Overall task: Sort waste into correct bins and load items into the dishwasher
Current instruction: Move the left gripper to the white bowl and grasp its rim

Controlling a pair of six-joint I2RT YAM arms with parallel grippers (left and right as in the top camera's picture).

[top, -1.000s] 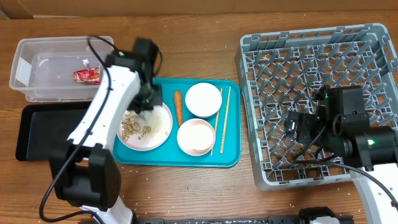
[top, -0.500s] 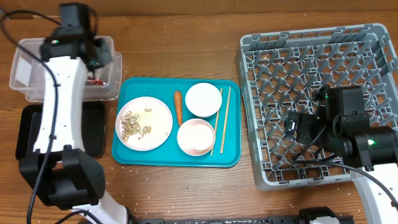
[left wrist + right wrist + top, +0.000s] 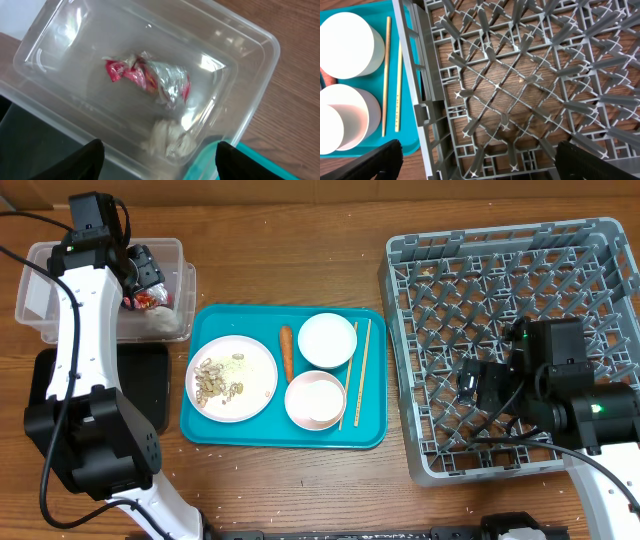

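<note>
Upper left of the overhead view: the left fingers [image 3: 87, 160] hang spread and empty above the clear tub [image 3: 45, 290], where a red-and-silver wrapper [image 3: 150, 80] and a whitish crumpled wad [image 3: 167, 140] lie. Right side, the right fingers [image 3: 375, 162] gape wide, holding nothing, over the grey rack [image 3: 520, 100].

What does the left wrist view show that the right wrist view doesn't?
Only left wrist: the clear tub holding a red and silver wrapper and a white crumpled wad. Only right wrist: the grey rack, the chopsticks and two bowls. Both: the teal tray's edge and the wooden table.
</note>
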